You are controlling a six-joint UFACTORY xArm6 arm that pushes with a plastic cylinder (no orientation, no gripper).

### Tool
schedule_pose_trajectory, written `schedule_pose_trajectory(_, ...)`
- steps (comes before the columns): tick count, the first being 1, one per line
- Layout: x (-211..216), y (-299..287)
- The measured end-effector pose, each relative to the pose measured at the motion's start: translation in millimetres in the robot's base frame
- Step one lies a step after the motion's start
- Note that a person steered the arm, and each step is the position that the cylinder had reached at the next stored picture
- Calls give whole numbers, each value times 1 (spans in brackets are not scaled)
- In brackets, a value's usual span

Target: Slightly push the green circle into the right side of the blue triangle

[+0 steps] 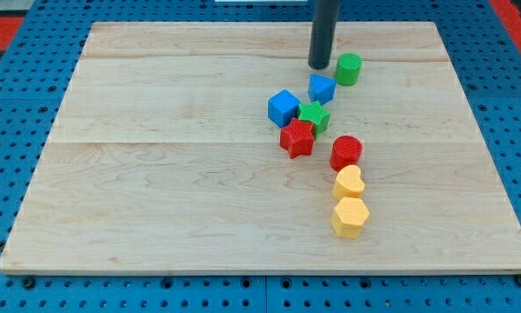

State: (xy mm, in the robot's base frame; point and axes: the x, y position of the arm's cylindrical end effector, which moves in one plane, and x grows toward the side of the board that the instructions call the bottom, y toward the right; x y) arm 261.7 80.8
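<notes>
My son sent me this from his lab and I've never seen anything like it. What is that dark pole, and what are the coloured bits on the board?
The dark pole is a robot arm's pushing rod; my tip slides blocks about and holds nothing. One camera looks down at a wooden board. The tip stands just left of the green circle and above the small blue triangle. Below lie a blue cube, green star, red star, red cylinder, yellow heart and yellow hexagon.

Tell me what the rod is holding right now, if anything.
Nothing. It is a bare rod and cannot grip. My tip rests on the board, just left of the green circle and above the blue triangle, touching neither.
</notes>
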Motion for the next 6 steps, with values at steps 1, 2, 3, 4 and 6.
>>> schedule_pose_trajectory(1,-23,38)
schedule_pose_trajectory(2,13,76)
schedule_pose_trajectory(3,32,58)
schedule_pose_trajectory(4,4,54)
schedule_pose_trajectory(6,30,41)
